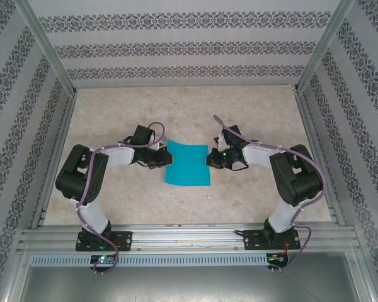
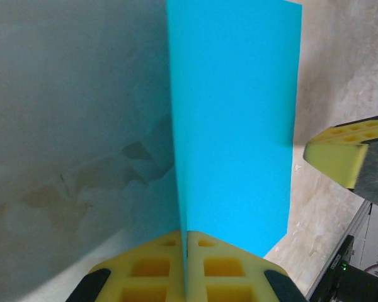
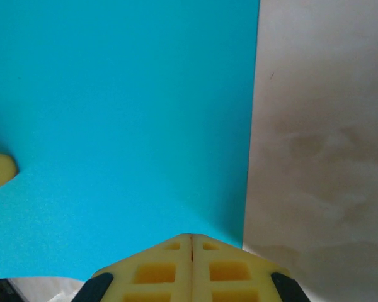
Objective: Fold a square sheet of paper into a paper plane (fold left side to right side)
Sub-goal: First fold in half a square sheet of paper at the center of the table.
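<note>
The left fingers [image 2: 198, 248] are clamping shut on the left edge of the paper [image 1: 188, 165], probably so that side can be carried over to the right. The right fingers [image 3: 205, 251] are shut over the opposite edge. The paper is lying near the middle of the desk [image 1: 258, 119], a pale mottled surface, with patterned walls [image 1: 176, 47] and a metal frame [image 1: 176, 236] enclosing it.

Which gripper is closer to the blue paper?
Left: the left gripper pinches the paper by its left edge. The right gripper sits shut over the right edge, contact unclear.
</note>
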